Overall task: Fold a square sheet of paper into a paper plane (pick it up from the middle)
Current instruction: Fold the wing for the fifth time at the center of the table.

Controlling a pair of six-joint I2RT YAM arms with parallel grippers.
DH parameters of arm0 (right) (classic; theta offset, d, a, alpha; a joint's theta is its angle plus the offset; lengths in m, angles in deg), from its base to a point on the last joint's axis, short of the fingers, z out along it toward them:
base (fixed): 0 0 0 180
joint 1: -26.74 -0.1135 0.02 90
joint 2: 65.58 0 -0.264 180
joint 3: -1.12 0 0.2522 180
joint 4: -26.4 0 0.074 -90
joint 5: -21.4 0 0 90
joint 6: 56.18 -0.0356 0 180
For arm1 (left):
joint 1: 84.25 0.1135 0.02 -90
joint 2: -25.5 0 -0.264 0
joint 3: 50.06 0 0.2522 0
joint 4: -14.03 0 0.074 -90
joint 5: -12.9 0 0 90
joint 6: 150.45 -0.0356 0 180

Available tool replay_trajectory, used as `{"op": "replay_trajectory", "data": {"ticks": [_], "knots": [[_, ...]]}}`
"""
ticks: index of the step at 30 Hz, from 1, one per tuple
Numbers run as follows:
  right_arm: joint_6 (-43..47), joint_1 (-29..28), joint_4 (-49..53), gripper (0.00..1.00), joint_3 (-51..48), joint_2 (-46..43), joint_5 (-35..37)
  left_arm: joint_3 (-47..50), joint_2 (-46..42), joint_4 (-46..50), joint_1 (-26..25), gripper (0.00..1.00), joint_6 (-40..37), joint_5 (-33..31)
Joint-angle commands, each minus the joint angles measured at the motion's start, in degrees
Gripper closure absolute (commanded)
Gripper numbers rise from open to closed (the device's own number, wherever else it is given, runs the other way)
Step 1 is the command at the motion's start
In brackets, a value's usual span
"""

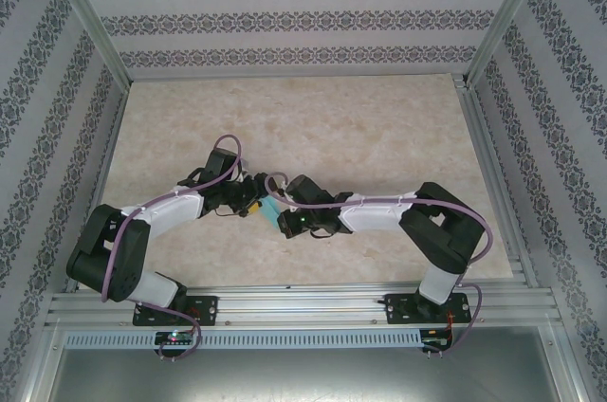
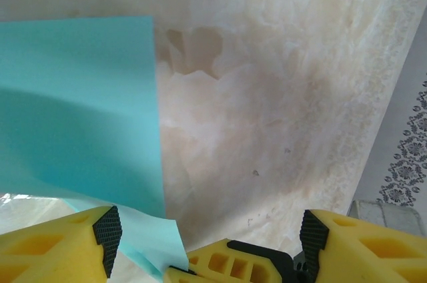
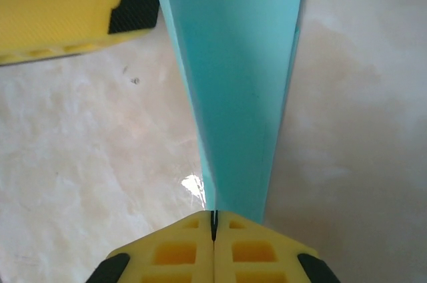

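Starting at the near edge: a silver aluminium rail (image 1: 303, 300) carries both arm bases. The arms reach inward and meet over the middle of the beige marble-pattern table (image 1: 379, 118).

Right gripper (image 3: 213, 219) is clenched, yellow fingers pressed flat together, pinching the narrow end of the thin turquoise paper plane (image 3: 240, 96). From that pinch the paper runs away from the claw and widens steadily. A fold line runs along its left side, with a second layer showing there. Whether the paper is lifted or resting on the table cannot be told from the right wrist view. A bright glint on the table sits just left of the pinch point.

Left gripper (image 2: 210, 233) is released, its yellow fingers with black ribbed pads (image 2: 108, 231) wide apart. In the left wrist view the paper lies on the left, with a straight right edge running up. Its lower corner reaches into the gap close beside the left-side pad; contact with that pad cannot be told. Part of the right gripper and some table surface show through the rest of the gap.

One finger of the left gripper sits at top-left of the right wrist view, just beside the paper's wide part, not clearly touching it.

In the top view a small turquoise patch lies between the two gripper heads, mostly covered by them.

Further out, the table runs to its far edge, then come walls with grey-on-white patterned wallpaper (image 1: 285, 18).
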Motion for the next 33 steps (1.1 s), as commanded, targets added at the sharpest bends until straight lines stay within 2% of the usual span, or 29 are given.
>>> {"op": "replay_trajectory", "data": {"ticks": [1,4,10,16,23,27,30,33], "knots": [[2.1,-1.4,-0.9,0.91,0.4,1.9,0.4,0.5,-3.4,1.5,0.6,0.25,0.6,-1.8],[1.6,-1.4,-1.2,0.89,0.5,2.2,0.5,0.7,-5.4,4.4,0.6,0.20,0.2,-4.5],[1.4,-1.4,-2.5,0.84,0.5,2.4,-0.1,-0.1,-3.6,5.9,0.6,0.20,0.3,-4.4],[1.9,-1.4,-6.4,0.90,-1.6,1.7,-0.2,-1.5,-2.0,8.4,0.6,0.21,0.1,-5.3],[2.8,-1.4,-9.0,0.91,-3.1,2.8,-0.6,-2.6,0.5,8.4,0.7,0.23,-0.2,-4.3],[2.3,-1.3,-10.4,0.94,-4.0,4.0,-1.1,-2.9,0.5,10.0,0.7,0.24,-0.7,-4.7],[1.9,-1.3,-10.2,0.94,-3.9,5.4,-2.3,-3.0,0.9,11.4,0.8,0.31,-0.7,-5.1],[1.6,-1.5,-11.6,0.95,-5.3,5.5,-1.1,-3.6,1.0,14.2,1.1,0.32,-1.1,-6.4]]}}
